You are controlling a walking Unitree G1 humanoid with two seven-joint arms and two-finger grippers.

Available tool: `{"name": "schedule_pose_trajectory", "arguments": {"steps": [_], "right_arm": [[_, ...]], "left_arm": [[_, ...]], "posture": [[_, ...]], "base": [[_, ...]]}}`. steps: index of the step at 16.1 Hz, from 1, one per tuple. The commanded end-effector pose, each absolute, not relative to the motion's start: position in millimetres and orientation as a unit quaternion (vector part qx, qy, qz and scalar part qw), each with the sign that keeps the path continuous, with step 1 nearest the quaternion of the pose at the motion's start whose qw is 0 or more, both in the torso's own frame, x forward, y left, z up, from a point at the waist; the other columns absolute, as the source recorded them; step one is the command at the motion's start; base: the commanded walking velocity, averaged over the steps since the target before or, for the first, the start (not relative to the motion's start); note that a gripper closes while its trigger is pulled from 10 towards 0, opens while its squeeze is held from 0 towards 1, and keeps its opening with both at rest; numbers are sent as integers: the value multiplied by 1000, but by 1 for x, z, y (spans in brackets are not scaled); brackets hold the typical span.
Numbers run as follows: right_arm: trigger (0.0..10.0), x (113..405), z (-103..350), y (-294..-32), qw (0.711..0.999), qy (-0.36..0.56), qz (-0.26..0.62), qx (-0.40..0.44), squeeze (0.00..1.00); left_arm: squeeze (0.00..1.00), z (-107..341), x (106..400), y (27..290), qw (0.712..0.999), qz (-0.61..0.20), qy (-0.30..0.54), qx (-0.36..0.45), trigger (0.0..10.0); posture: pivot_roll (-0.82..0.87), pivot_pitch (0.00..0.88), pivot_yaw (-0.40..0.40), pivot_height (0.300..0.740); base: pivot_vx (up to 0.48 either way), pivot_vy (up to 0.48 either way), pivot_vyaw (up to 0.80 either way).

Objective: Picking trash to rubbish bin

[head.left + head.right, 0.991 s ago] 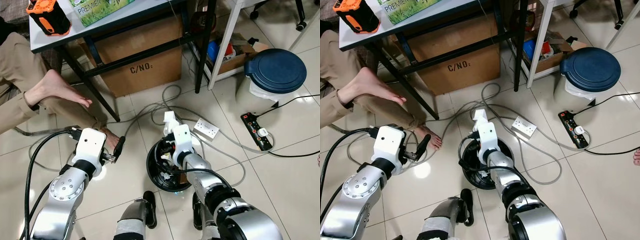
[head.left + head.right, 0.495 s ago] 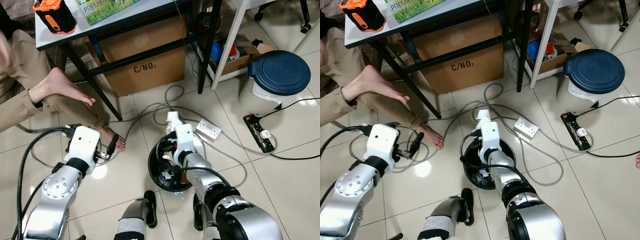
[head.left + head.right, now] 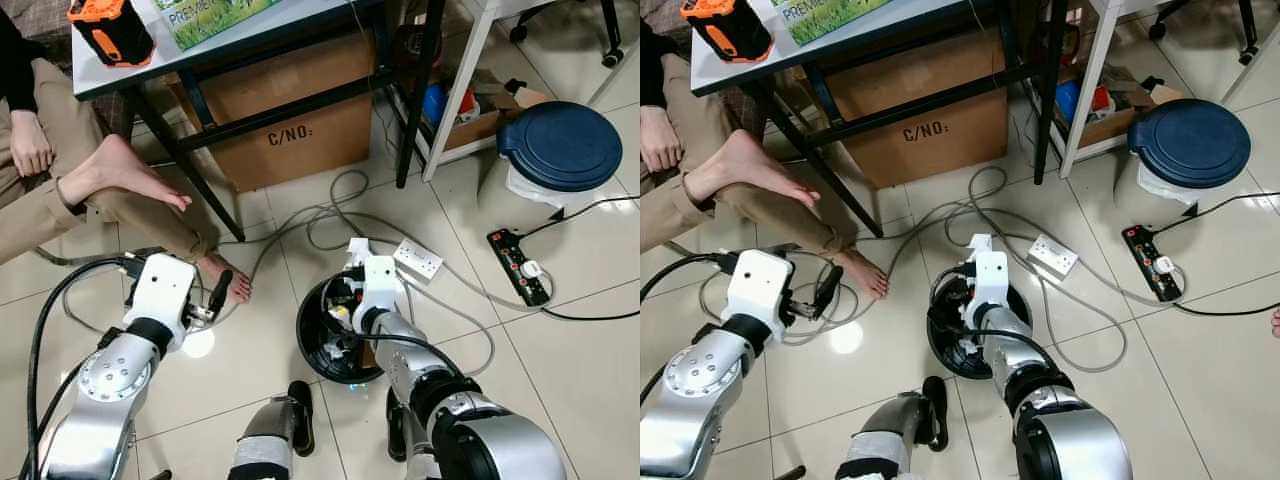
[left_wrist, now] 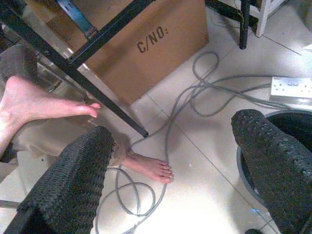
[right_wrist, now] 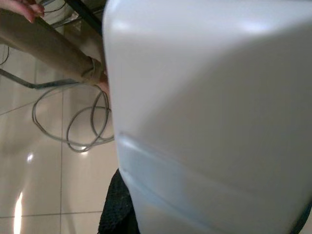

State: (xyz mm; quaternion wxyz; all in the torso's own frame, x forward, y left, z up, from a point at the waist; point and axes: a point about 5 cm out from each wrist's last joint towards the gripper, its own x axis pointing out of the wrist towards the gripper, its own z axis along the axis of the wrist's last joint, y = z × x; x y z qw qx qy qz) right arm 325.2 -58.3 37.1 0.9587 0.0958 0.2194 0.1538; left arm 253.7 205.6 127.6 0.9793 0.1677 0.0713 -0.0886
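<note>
- At 6 o'clock on the floor: right gripper (image 3: 340, 316) above the black bin (image 3: 304, 345), white trash (image 5: 209, 97) right against it; cannot tell if gripped.
- At 8 o'clock: left gripper (image 3: 219, 294) spread wide, empty.
- Might tip the bin or catch the grey cables (image 3: 330, 215) by the bare foot (image 3: 225, 281).
- Reads "C/NO:" on the cardboard box (image 3: 290, 110), "PREMIER" on the green box (image 3: 210, 12) at 11 o'clock.

Right arm (image 3: 990, 300) reaches out over the black bin (image 3: 940, 345) on the floor (image 3: 1200, 380); fingers above the bin. Left gripper (image 3: 826, 287) hangs over grey cables (image 3: 970, 215), beside a person's bare foot (image 3: 862, 271). Blue-lidded bin (image 3: 1188, 142) at right, by a power strip (image 3: 1152, 262).
</note>
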Motion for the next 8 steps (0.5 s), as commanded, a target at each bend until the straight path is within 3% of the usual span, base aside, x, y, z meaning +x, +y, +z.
{"name": "schedule_pose_trajectory", "arguments": {"steps": [1,5,8], "right_arm": [[10000,298,22,-12,934,265,193,139,0],[10000,286,8,-16,934,284,170,134,0],[10000,286,4,-26,935,288,157,134,0]], "left_arm": [[0,126,247,213,978,-80,83,175,10000],[0,124,245,213,977,-85,88,176,10000],[0,119,244,212,972,-149,100,151,10000]], "posture": [[258,382,130,740],[258,381,137,740],[242,375,144,740]], "base": [[0,0,0],[0,0,0],[0,0,0]]}}
